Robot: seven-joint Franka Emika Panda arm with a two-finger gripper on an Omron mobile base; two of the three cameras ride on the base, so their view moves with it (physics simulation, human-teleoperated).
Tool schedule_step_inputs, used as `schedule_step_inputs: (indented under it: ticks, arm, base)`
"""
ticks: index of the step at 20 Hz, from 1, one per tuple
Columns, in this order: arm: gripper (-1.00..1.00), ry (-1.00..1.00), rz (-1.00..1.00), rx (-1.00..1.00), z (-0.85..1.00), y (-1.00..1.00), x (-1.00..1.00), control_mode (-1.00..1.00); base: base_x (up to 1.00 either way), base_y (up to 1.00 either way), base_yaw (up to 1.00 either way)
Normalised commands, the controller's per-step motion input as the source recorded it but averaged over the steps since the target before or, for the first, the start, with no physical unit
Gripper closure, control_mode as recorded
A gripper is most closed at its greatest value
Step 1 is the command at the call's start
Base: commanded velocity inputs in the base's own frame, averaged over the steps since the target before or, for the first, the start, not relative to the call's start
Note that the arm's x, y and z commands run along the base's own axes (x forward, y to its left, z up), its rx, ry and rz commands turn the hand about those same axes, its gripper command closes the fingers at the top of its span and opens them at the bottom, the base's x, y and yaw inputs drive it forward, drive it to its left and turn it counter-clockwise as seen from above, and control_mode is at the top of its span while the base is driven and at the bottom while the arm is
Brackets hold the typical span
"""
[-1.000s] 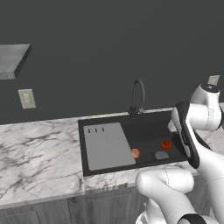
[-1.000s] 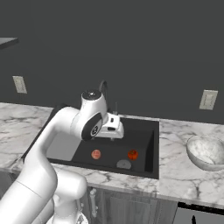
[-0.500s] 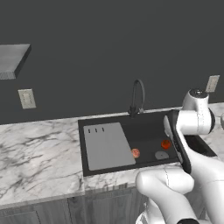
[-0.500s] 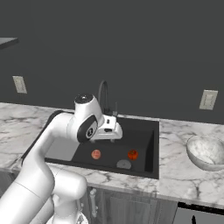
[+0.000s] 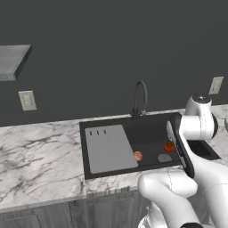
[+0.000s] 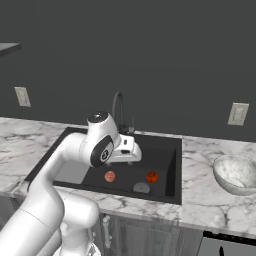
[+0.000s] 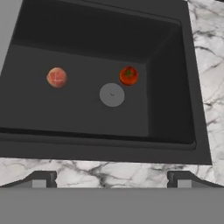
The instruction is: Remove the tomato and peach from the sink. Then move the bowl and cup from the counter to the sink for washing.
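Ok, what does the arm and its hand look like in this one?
A glossy white arm of rounded tubular segments with dark grey joints; one joint cap is a dark disc with small white marks. The hand ends in two small dark grey finger tips. No cables visible.

Black sink (image 7: 170,65); red-orange tomato (image 7: 128,75); pale pinkish peach (image 7: 57,77).

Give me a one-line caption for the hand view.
Open gripper looks down into the sink: peach and tomato flank the drain.
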Motion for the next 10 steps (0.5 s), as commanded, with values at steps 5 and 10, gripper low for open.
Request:
schedule_step_inputs:
  ticks: [5,10]
  arm:
    - [-1.0,0.0,0.0,0.0,-0.09,-0.07,0.05,-1.0]
    - [-1.0,0.0,0.0,0.0,-0.08,-0.06,0.07,-1.0]
  base:
    - [0.0,0.0,0.0]
    - [0.0,0.0,0.0]
